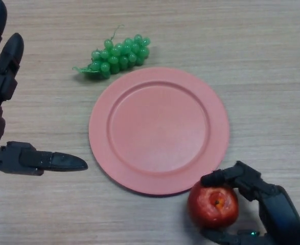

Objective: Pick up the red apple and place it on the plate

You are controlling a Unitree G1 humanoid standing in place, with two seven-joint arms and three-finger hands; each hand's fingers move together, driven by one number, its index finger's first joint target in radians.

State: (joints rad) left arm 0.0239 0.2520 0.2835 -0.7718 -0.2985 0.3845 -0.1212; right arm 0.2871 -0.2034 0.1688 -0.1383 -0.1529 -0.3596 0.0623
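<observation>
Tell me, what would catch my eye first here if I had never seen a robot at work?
Probably the big pink plate in the middle of the wooden table, bare inside. Next, the red apple at the plate's near right edge, with the black right hand curled round it. A bunch of green grapes lies just beyond the plate, and the left hand is open at the left edge.

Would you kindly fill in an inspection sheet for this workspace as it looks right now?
Surface: light wood-grain table.
Job's things: round red apple at the near right, beside the rim of the round pink plate; the plate holds nothing.
Clutter: bunch of green grapes just beyond the plate.
Hands: right hand curled round the apple; left hand open at the left edge, holding nothing.
Cables: nothing seen.
Surroundings: nothing seen beyond the table.
</observation>
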